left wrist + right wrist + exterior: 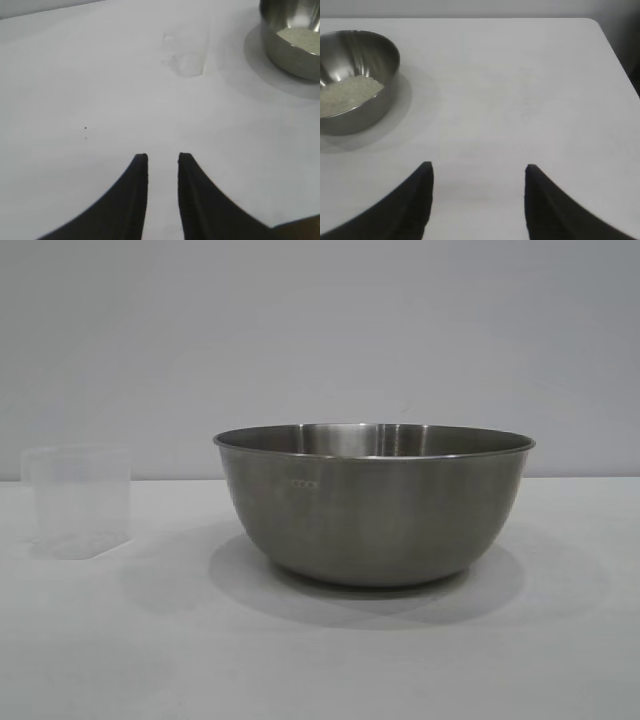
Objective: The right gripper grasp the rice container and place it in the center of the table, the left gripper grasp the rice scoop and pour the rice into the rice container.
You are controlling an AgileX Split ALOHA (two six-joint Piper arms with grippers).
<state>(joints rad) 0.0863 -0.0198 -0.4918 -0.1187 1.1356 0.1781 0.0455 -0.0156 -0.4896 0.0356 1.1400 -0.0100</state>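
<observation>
- A plain grey wall stands behind a broad white desk, matte and bare apart from two vessels.
- The rice container, a large round bowl of brushed steel with a thin rolled rim and faint lettering on its side, stands upright near the middle of the desk, so it looks already set where the task wants it.
- Both wrist views show the rice lying inside that bowl as an off-white, grainy heap on its floor; the pour seems done.
- The rice scoop, a small frosted, translucent plastic cup with straight, slightly tapering sides, stands upright on the desk well apart from the bowl, on the left arm's side. It appears empty, though its cloudy wall makes that hard to confirm.
- The left tool hovers over bare desk, its pointed black fingers a narrow gap apart and holding nothing; the scoop sits ahead of it, out of contact.
- The right tool hangs over empty desk beside the bowl, its fingers standing wide and gripping nothing.
- With both tools clear of the vessels and nothing in hand, I judge the arms are pulled back because the job is finished or nearly so.
</observation>
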